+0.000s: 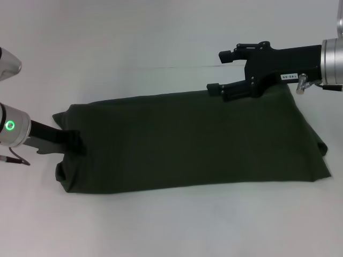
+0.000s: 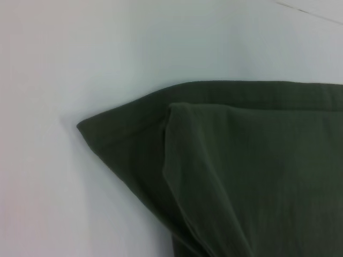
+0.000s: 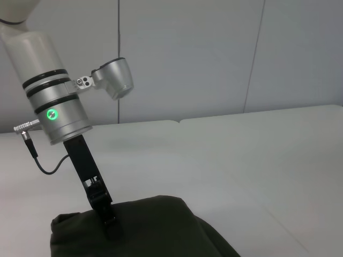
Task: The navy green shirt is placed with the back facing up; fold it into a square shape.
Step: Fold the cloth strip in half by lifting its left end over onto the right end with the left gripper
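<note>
1. Lying flat across the middle of the white table, the navy green shirt is a dark olive, plain knit with no print, folded into a long band that runs from the robot's left to its right.
2. One shirt, one table and two grippers are counted.
3. At the shirt's left end, one layer lies over another, and a lower corner pokes out to a point, as the left wrist view shows.
4. The left gripper is low at the shirt's left end, its black fingers down on the fabric; whether they pinch it cannot be told.
5. The right gripper hovers over the far edge near the shirt's right end, its jaws spread wide and holding nothing; the lower finger sits just at the cloth's edge.
</note>
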